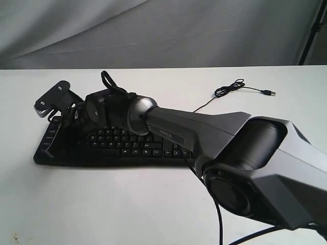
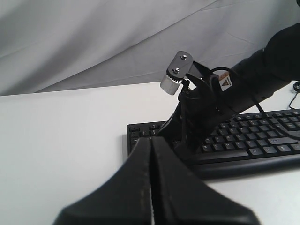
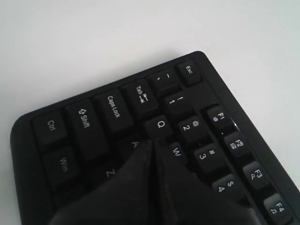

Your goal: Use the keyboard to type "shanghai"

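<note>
Keyboard (image 1: 122, 143) lies flat on worktop (image 1: 102, 204), long axis 9 to 3 o'clock, Esc end at 9. Right claw (image 3: 153, 140) closed, tips above A and Q keys. Left claw (image 2: 151, 140) closed, empty, held up well back from keyboard.

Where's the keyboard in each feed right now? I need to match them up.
Exterior view: the keyboard lies left of centre, with the right arm crossing over it.
Left wrist view: it lies beyond the shut left gripper, under the other arm.
Right wrist view: close up, showing its Esc and Ctrl end.
Shared landmark: the right gripper, shut, with its tips by the Q, A and W keys at that end.
</note>
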